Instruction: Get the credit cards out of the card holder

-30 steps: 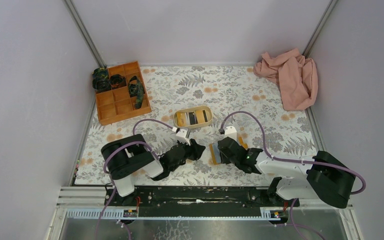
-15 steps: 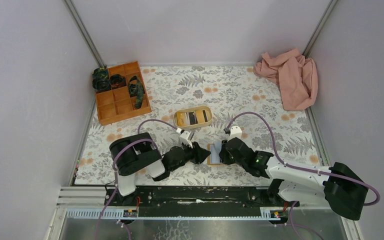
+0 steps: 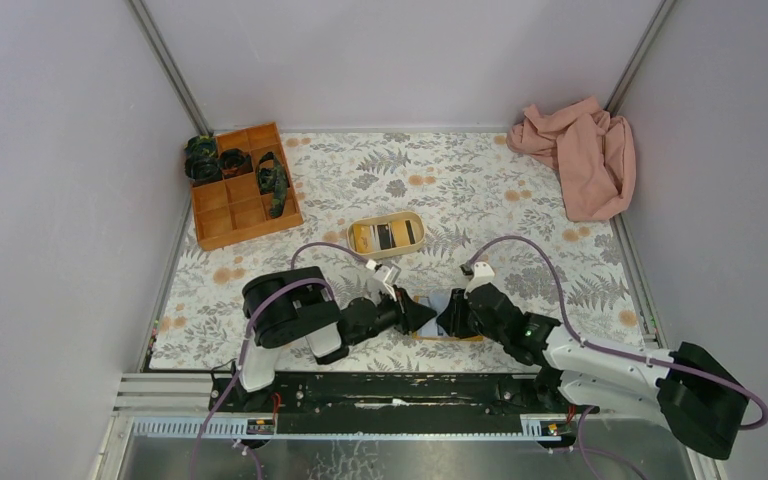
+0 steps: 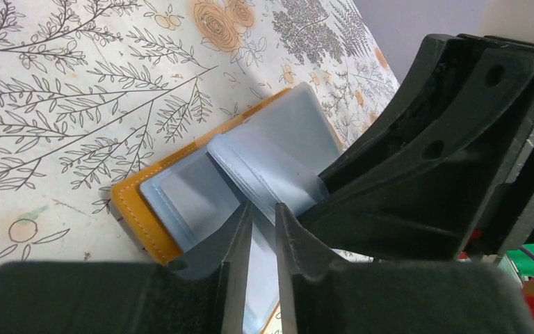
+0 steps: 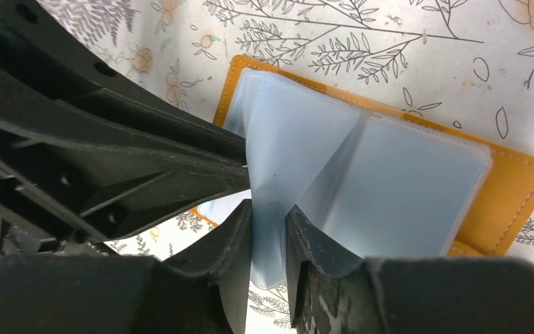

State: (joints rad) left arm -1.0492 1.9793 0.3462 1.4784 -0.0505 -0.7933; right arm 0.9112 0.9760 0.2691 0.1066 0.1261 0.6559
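— While I looked away, what changed?
— A sec ago my right fingers (image 5: 245,233) had the holder (image 5: 521,184) tipped up, w/ the left arm standing off. Now it's flat on the bench (image 3: 520,215), spread open, blue side up. Both arms have shifted right and closed in nose to nose over it.
— Grip?
— Right fingers pinch a blue sleeve (image 5: 285,139), lifting it like a page. Left fingers (image 4: 245,236) have narrowed to a slit w/ blue showing in it; can't tell if they've got anything.
— Meaning?
— I reckon the opening's done and we're at the pull-out step. No card shows in the sleeves, so can't tell if any's left inside.
— Room?
— Tight. Holder sits near the bench's front edge, just ahead of my bases, so pulling toward me looks poor. The two sets of fingers nearly touch, so a sideways pull risks a bump. Free bench lies beyond, btw holder and tray (image 3: 421,234), and off to the right. Box (image 3: 218,222) and cloth (image 3: 580,155) are well apart, at the far corners.
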